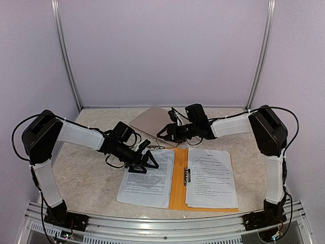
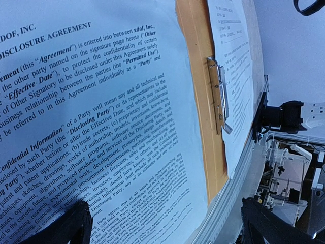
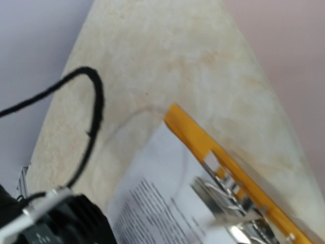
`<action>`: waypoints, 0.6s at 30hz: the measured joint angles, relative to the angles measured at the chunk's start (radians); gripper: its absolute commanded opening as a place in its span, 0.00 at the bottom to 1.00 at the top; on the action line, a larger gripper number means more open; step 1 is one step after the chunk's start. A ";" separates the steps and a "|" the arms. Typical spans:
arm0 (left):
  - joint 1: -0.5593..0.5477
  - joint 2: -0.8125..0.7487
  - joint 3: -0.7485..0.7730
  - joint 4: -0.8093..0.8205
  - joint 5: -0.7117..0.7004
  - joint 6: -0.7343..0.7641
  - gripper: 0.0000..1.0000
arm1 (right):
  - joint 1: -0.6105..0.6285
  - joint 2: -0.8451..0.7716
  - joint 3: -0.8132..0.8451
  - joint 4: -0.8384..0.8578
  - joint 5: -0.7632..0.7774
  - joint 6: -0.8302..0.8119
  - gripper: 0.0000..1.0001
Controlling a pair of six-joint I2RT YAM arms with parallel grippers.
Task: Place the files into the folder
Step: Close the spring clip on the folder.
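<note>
Table (image 1: 86, 173), marbled, carries everything. Folder (image 1: 177, 197), orange, lies open and flat at centre, near the arm bases. Files (image 1: 210, 175) are white printed sheets in 2 lots: one on the folder's R half, and the L lot (image 1: 147, 178) with its R edge on the orange and the rest spread leftward; can't tell if a flap lies under it. Clipboard (image 1: 150, 121) sits at the back, beyond the folder. L gripper (image 1: 147, 163) is low over the L lot's far edge, jaws spread full, nothing in them. R gripper (image 1: 166, 133) is by the folder's far end; jaws part open, nothing in them. One metal clip (image 2: 218, 96) sits on the spine. Risks, as I judge them: thin paper flat on the table gives little to pinch, so it could crease, or only the top sheet could come; a sliding edge could snag the clip; grippers are near each other, so a clash is poss. Count: 1 table, 1 folder, 2 paper lots (sheets per lot unclear), 1 clipboard, 2 grippers, 2 clips.
</note>
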 measured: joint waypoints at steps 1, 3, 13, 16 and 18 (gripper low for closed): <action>0.000 0.000 -0.001 0.002 0.000 0.000 0.99 | 0.001 0.006 0.012 0.002 -0.002 0.000 0.60; 0.001 0.000 -0.002 0.005 0.001 0.000 0.99 | 0.003 0.020 0.027 0.003 -0.008 0.001 0.60; 0.002 0.000 -0.003 0.007 0.003 0.001 0.99 | 0.009 0.066 0.063 -0.005 -0.025 -0.001 0.61; 0.002 -0.001 -0.003 0.006 0.003 0.001 0.99 | 0.009 0.066 0.071 -0.014 -0.022 -0.014 0.61; 0.002 -0.003 -0.002 0.005 -0.001 0.001 0.99 | 0.009 0.066 0.071 -0.018 -0.023 -0.023 0.61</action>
